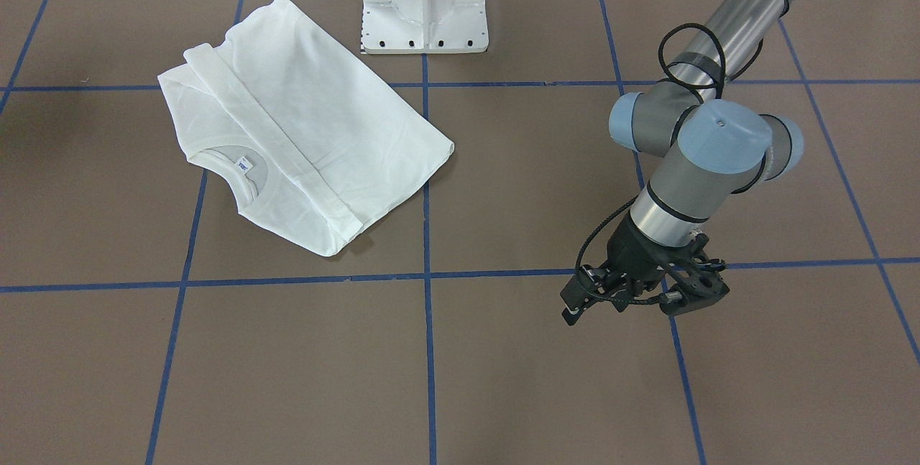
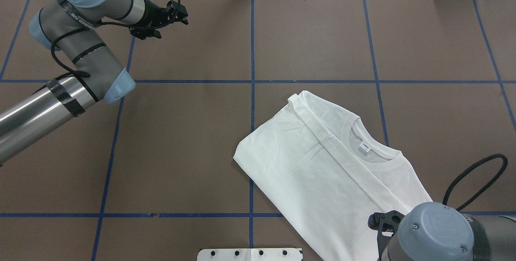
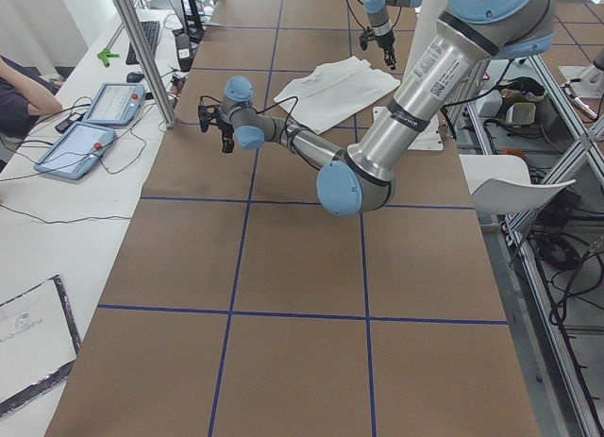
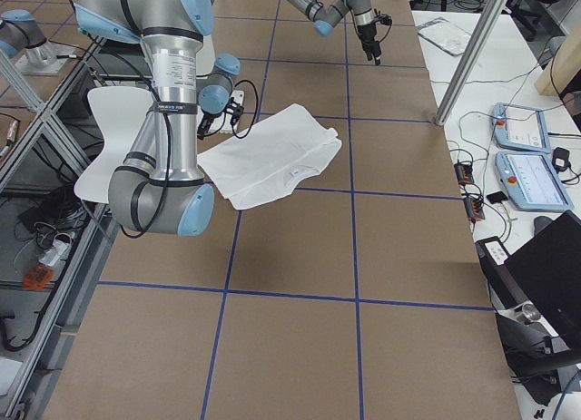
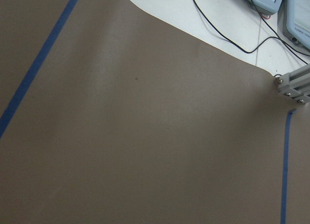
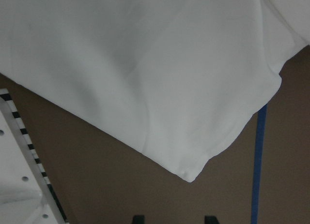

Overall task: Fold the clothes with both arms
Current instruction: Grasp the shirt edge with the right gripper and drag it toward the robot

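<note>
Best to lower the open, empty right pincer (image 6: pixel 173 218) onto the shirt (image 6: pixel 145 64) corner just ahead; the distant left pincer (image 1: pixel 643 292) is open.

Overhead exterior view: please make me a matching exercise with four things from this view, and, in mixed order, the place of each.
Things:
1. T-shirt
2. left gripper
3. pedestal base
4. neck label

Places:
A. at the bottom edge, near the middle
B. in the upper left part of the view
C. inside the round collar
D. in the lower right half, folded and lying askew

Pairs: 1-D, 2-B, 3-A, 4-C
</note>
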Tool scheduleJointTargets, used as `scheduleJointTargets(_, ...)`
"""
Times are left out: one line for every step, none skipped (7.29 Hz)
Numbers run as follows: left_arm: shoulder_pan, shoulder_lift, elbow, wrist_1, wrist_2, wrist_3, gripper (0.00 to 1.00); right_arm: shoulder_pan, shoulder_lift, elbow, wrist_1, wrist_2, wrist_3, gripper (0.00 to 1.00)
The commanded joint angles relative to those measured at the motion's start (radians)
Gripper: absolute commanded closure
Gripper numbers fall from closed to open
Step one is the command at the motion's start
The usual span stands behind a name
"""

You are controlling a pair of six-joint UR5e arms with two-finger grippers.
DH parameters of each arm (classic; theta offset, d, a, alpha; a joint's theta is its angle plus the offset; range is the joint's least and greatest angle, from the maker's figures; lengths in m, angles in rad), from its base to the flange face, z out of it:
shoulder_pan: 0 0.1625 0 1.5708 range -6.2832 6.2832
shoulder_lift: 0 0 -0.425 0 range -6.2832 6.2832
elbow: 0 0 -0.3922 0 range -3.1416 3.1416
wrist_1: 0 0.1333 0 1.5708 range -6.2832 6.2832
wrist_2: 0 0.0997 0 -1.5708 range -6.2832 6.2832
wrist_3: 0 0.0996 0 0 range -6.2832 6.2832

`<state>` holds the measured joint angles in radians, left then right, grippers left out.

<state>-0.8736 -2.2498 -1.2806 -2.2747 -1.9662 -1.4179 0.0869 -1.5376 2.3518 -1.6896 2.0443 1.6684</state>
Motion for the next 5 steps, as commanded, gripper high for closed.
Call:
scheduleJointTargets(0.077,-0.010,-0.063,0.055,-0.008,-0.025,0.01,0.103,0.084,-0.003,0.004,-0.018,0.008,0.00)
scheduleJointTargets(0.135,-0.010,-0.139,0.133,-0.008,-0.091,0.01,0.173,0.140,-0.005,0.004,-0.018,0.004,0.00)
scheduleJointTargets(0.207,-0.010,-0.214,0.199,-0.007,-0.169,0.02,0.239,0.154,-0.005,0.004,-0.016,-0.004,0.00)
scheduleJointTargets(0.276,-0.010,-0.255,0.211,-0.003,-0.244,0.03,0.311,0.155,-0.002,0.011,-0.012,-0.010,0.00)
scheduleJointTargets(0.335,-0.008,-0.267,0.212,0.001,-0.328,0.06,0.367,0.152,-0.006,0.086,-0.013,-0.016,0.00)
